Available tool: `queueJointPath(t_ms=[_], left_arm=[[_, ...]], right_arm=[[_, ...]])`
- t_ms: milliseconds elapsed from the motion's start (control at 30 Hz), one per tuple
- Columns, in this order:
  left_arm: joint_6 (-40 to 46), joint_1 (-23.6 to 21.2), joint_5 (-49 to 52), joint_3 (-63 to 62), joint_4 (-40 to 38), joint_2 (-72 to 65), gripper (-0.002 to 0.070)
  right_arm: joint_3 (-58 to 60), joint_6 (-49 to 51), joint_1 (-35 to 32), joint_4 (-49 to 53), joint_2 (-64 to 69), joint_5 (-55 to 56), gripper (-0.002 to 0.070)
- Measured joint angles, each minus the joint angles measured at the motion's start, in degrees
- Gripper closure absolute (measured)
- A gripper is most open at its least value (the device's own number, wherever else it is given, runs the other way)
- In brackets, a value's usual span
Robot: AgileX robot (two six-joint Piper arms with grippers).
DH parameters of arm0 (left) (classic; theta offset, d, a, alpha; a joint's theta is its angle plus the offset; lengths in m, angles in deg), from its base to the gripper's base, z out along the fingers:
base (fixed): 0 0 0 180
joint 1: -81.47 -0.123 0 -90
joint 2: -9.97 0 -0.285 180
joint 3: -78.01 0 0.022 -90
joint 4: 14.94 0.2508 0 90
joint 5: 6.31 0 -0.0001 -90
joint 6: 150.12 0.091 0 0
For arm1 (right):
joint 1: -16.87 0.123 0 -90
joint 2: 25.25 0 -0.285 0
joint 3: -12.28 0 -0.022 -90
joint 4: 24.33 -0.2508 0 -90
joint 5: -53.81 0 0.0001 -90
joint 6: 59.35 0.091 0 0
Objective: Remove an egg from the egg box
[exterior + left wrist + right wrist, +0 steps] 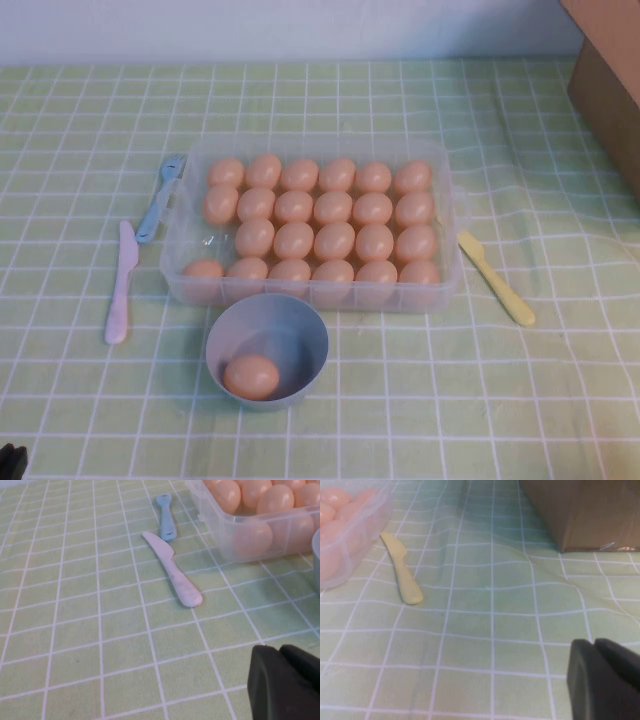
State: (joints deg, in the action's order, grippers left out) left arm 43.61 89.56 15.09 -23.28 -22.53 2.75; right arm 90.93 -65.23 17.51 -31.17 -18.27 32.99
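A green checked cloth [480, 380] covers the desk. On it lie a pink knife [121, 283], a blue fork [160, 197] and a yellow knife [496, 278]. A brown cardboard box [610, 70] stands at the far right.

I seem to be at a home-style dining setup: my tabletop [80, 400] wears a green checked cloth, with plastic knives [119, 285], a bowl [300, 335], an egg box [445, 290], and a cardboard box [610, 70] nearby.
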Motion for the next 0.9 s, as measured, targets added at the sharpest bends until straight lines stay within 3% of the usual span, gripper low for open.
queueJointPath(t_ms=[900], left_arm=[[0.00,0.00,0.00,0.00,0.00,0.00,0.0678]], right_arm=[[0.00,0.00,0.00,-1.33,0.00,0.13,0.0694]])
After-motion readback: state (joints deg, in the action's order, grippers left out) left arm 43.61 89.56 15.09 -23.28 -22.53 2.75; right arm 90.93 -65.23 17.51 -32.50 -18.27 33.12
